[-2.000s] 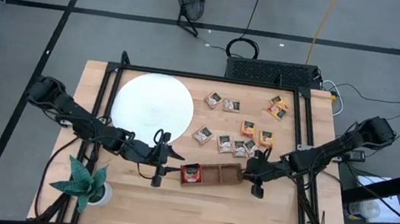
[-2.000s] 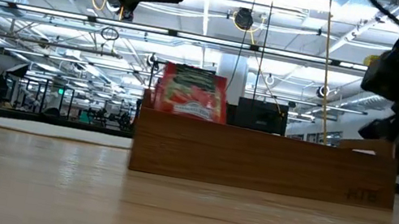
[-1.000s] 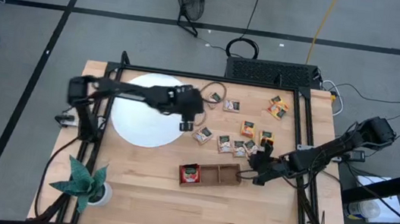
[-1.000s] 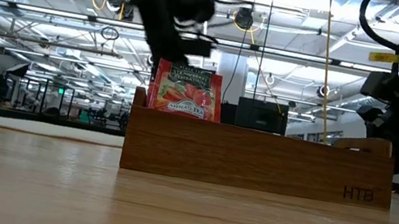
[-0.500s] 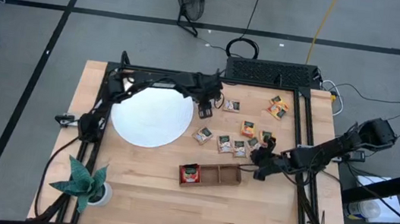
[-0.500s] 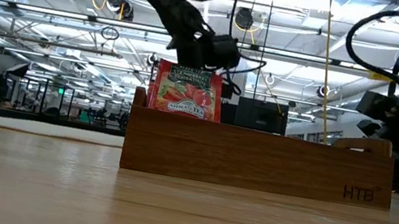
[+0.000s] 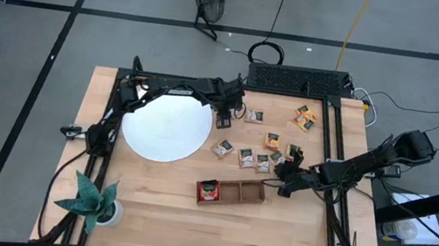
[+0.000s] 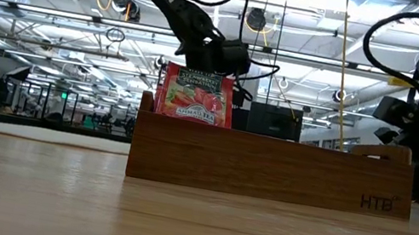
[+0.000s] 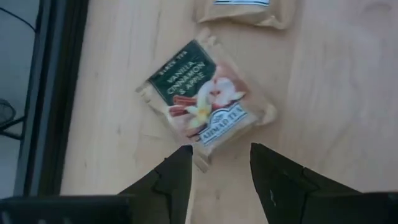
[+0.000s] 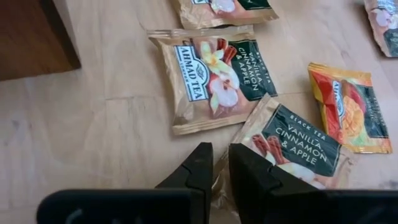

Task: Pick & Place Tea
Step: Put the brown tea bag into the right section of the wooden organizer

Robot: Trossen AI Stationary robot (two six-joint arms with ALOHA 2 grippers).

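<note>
The right gripper [image 10: 221,163] has its two dark fingers [image 10: 198,165] almost together, with only a thin gap between them. The tips are at the corner of a tea sachet marked "Black Tea Vanilla Cinnamon & Apple" [image 10: 297,144], which lies on the light wooden table [image 10: 93,137]. Just beside it lies a second vanilla sachet [image 10: 214,74] with a beige and green wrapper. An orange-red sachet [image 10: 349,109] lies next to the first one. A corner of the brown wooden tray [image 10: 34,34] shows. Two more sachets are only partly visible at the picture's edge.

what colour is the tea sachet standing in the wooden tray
Red, with strawberries pictured; the tea sachet shows best in the low view.
</note>
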